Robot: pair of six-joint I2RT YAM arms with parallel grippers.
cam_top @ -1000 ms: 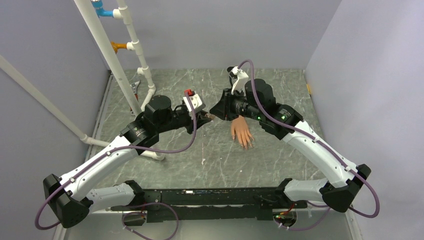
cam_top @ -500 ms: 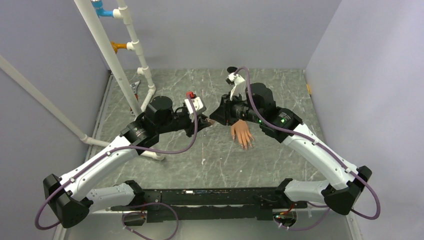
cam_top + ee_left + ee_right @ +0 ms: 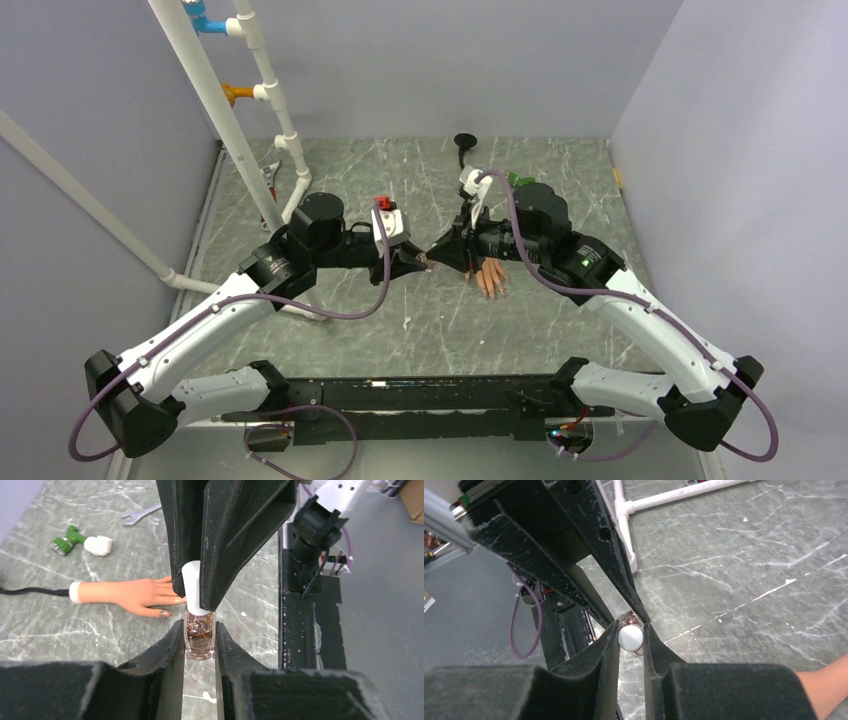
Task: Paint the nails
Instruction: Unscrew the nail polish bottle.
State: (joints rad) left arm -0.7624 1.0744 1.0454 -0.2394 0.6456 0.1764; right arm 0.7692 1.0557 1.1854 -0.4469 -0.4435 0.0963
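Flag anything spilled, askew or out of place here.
Small white blobs dot the table near the bottle, like dried drips. A wrench lies beyond the mannequin hand, unrelated to nail painting.

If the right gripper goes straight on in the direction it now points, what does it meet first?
The small bottle held in the left gripper. The right gripper is shut on its white cap, and the two grippers face each other tip to tip.

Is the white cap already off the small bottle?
No, in the left wrist view the white cap sits on the neck of the bottle, pinched by the right gripper.
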